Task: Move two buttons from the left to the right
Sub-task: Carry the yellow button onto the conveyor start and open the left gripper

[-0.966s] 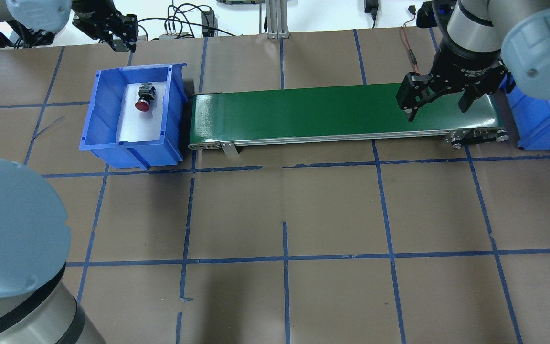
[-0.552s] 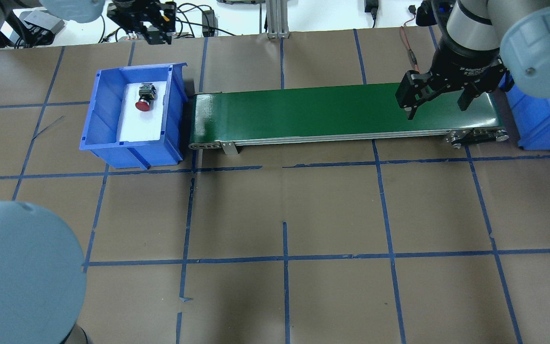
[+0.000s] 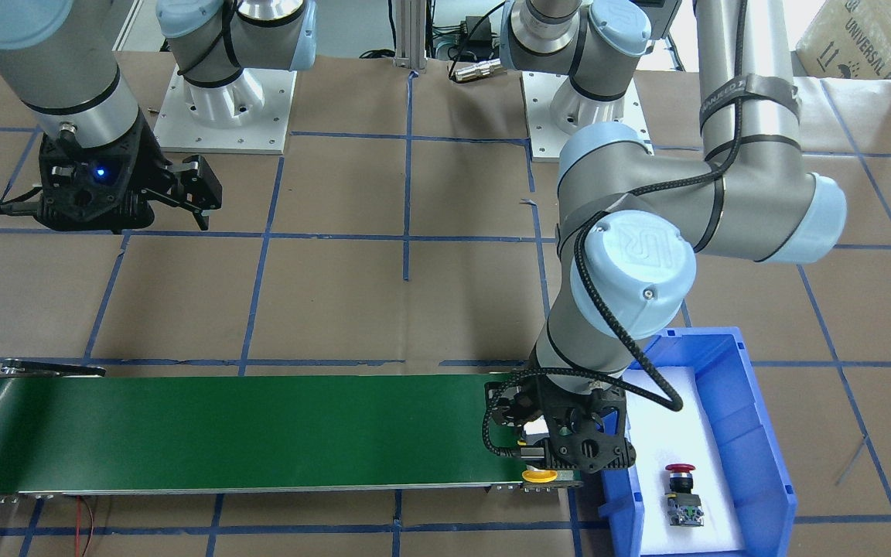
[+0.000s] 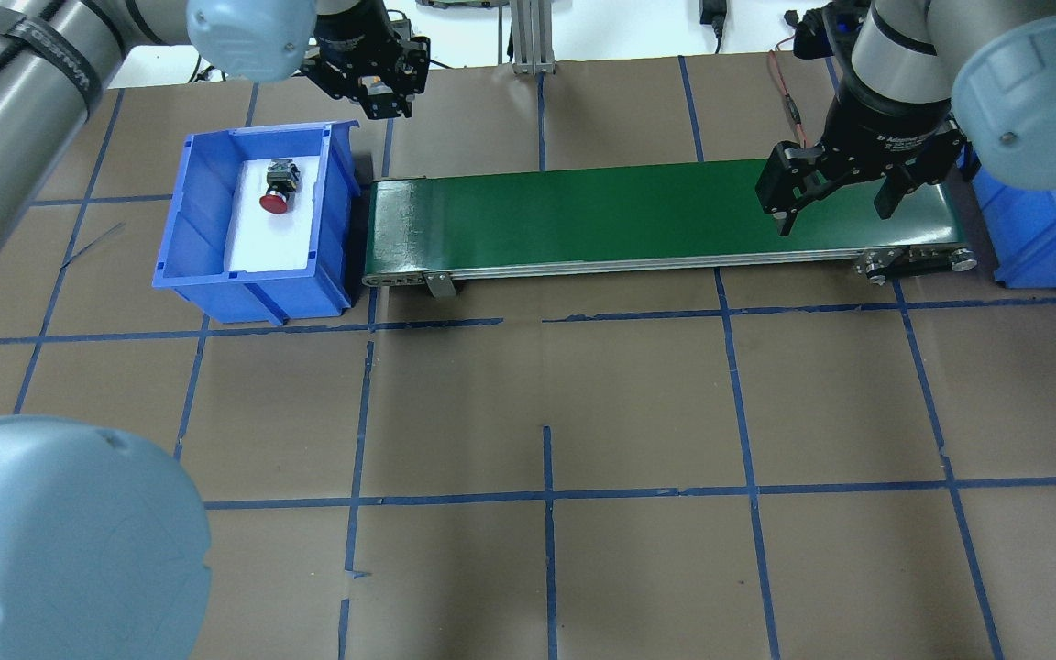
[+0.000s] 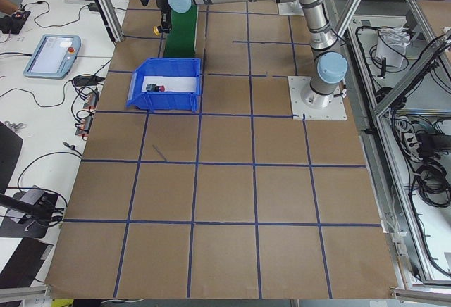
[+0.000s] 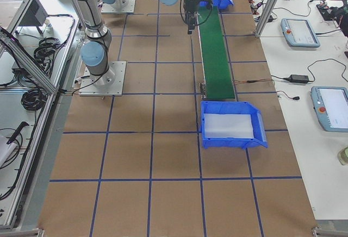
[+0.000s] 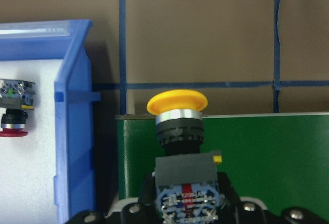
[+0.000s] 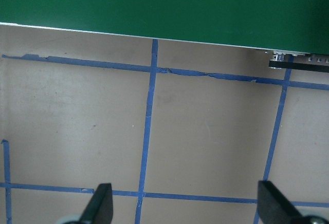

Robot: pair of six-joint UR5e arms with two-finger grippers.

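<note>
Clasping yellow button (image 7: 177,104) over green belt (image 7: 267,149): left end effector (image 3: 547,458).

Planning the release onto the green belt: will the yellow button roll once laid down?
Probably not far: the yellow button has a squarish contact block, likely stopping a roll; the red button lies sideways in the bin. The wider round cap may let it rock or pivot.

- Glossy yellow plastic cap, bright metal ring on the yellow button (image 7: 177,103).
- Smooth, faintly shiny green belt (image 4: 601,215).
- Glossy blue plastic bin (image 4: 203,211), matt white liner (image 4: 262,247).
- Matt brown paper over the table (image 4: 638,403).
</note>
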